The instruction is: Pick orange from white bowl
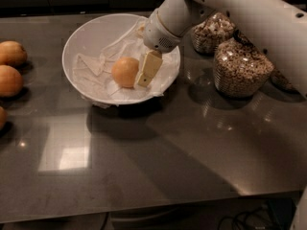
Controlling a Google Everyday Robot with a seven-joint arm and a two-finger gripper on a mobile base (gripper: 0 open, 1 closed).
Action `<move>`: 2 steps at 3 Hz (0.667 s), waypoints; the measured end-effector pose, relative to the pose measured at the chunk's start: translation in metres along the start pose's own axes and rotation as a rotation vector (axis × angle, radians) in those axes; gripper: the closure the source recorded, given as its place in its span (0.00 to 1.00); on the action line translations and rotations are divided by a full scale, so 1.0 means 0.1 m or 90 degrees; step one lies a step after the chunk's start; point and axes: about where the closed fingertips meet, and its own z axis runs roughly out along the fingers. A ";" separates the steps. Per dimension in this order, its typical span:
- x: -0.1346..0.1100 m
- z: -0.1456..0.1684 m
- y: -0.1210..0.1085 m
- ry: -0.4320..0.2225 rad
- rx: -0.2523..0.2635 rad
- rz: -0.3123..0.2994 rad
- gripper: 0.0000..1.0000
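The orange (pixel 124 72) is pale yellow-orange and lies on crumpled white paper inside the white bowl (pixel 86 30), right of the bowl's centre. My gripper (pixel 145 74) reaches down into the bowl from the upper right. Its cream-coloured tip sits right against the orange's right side. The white arm (pixel 230 8) crosses the top right of the view. The orange rests in the bowl.
Three darker oranges lie at the left edge (pixel 11 52), (pixel 9 80), (pixel 1 117). Glass jars of cereal stand right of the bowl (pixel 242 68), (pixel 213 32), partly under the arm. The dark counter's front edge (pixel 144 210) runs along the bottom.
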 end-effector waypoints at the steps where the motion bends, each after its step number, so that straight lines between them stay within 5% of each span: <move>1: -0.03 0.17 -0.05 0.005 0.000 -0.036 0.00; 2: -0.03 0.28 -0.07 0.008 0.005 -0.065 0.00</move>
